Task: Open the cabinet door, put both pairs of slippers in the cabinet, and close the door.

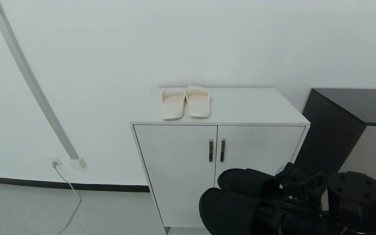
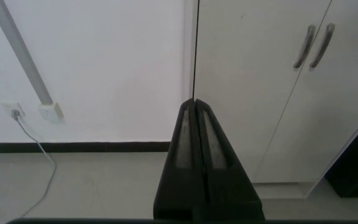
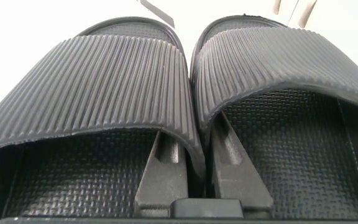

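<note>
Right claw [image 3: 194,149] clamping black slippers [image 1: 237,195] by inner walls, hanging at 5 o'clock of cabinet [image 1: 256,107], doors [image 1: 175,169] closed. Cream slippers [image 1: 185,102] sitting on top, toward 11 o'clock. Left claw [image 2: 194,109] pinched together, gripping nothing.

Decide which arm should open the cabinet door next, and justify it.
Left. The left claw is shut and empty, facing the closed cabinet doors; the right claw is clamped on the black slippers.
</note>
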Motion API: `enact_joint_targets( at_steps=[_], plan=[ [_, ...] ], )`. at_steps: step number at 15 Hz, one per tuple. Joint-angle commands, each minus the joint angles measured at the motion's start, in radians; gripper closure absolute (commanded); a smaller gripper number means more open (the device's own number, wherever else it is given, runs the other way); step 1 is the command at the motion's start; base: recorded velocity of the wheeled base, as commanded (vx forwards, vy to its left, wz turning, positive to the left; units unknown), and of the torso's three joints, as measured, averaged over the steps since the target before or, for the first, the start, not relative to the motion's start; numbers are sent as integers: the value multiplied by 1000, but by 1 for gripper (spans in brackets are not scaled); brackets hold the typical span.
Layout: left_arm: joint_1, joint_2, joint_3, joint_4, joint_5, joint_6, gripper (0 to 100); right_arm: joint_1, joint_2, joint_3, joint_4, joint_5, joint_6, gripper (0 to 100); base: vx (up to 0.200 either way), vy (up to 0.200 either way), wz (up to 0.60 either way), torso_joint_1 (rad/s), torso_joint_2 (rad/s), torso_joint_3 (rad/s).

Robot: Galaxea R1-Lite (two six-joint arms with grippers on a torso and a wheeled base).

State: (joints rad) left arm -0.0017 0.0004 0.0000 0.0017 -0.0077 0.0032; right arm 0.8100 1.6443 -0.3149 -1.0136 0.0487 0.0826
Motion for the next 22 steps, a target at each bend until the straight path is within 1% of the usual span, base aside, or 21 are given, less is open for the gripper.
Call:
enact_joint_targets(
  at_steps=[1,5,10,13,14,18,20,21,22],
  plan=[
    [0,1,0,0,0,0,100,3,-7,2,0,0,0,100,0,0,0,-207,525,315],
    [0,1,0,0,-2,6,100,3,-6,3,0,2,2,100,0,0,0,-194,521,316],
    [0,1,0,0,-2,6,100,3,5,5,0,2,6,100,0,0,0,-166,487,319],
    [0,1,0,0,-2,0,100,1,20,5,0,2,6,100,0,0,0,-134,473,329],
    [0,1,0,0,-2,0,0,3,20,3,0,2,6,100,0,0,0,-119,461,334],
    [0,1,-2,1,-3,4,0,0,23,5,0,0,6,100,0,0,0,-94,453,361],
    [0,1,-2,3,-5,41,0,0,25,3,-2,-1,6,100,0,0,0,-34,444,400],
    [0,1,-2,3,-9,81,0,0,25,-6,-2,-4,8,100,0,0,0,-27,422,413],
    [-1,7,-8,-3,-14,83,0,0,31,-15,-2,-4,6,100,0,0,0,-17,359,344]
  ],
)
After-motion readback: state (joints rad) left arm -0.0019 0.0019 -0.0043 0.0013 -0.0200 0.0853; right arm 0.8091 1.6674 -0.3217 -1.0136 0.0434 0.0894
